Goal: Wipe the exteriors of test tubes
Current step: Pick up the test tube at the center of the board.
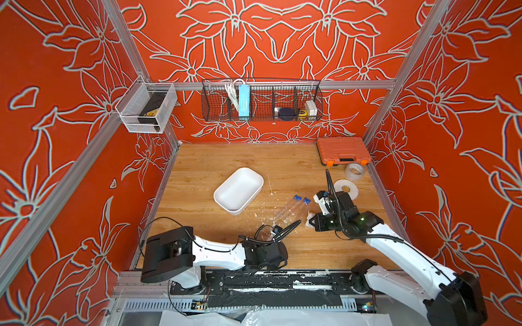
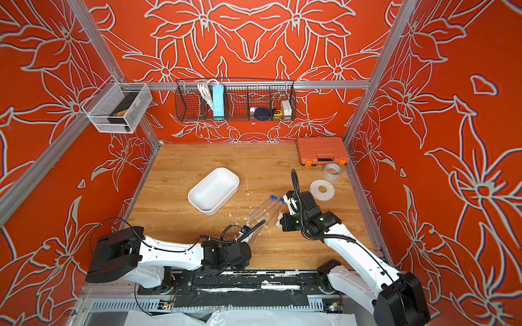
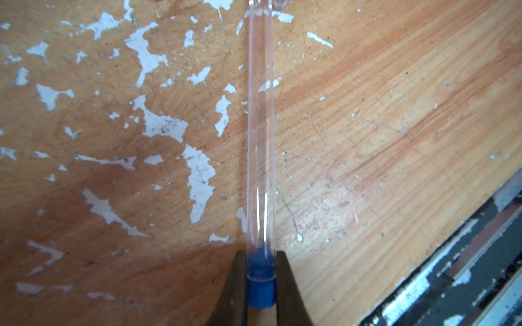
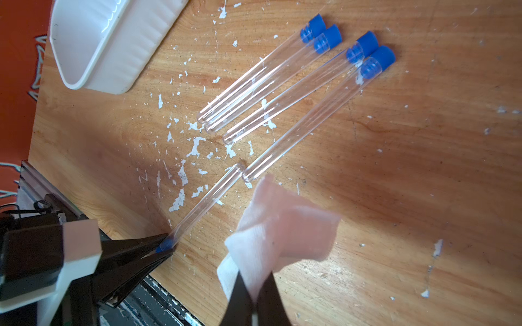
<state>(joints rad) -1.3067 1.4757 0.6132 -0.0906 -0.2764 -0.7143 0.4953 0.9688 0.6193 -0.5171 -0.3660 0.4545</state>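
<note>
Several clear test tubes (image 4: 282, 84) with blue caps lie side by side on the wooden table, also seen in both top views (image 1: 291, 209) (image 2: 262, 207). My left gripper (image 3: 261, 271) is shut on the blue-capped end of one more test tube (image 3: 260, 127), which points out over the table toward the others. In the right wrist view that held tube (image 4: 206, 200) ends just short of the lying ones. My right gripper (image 4: 255, 290) is shut on a folded white tissue (image 4: 282, 234), hovering beside the held tube's free end without touching it.
A white tray (image 1: 248, 201) stands left of the tubes. An orange case (image 1: 341, 151), a clear tape roll (image 1: 354, 170) and a white disc (image 1: 346, 189) sit at the back right. White flecks dot the wood. The black front rail (image 3: 466, 268) runs close behind the left gripper.
</note>
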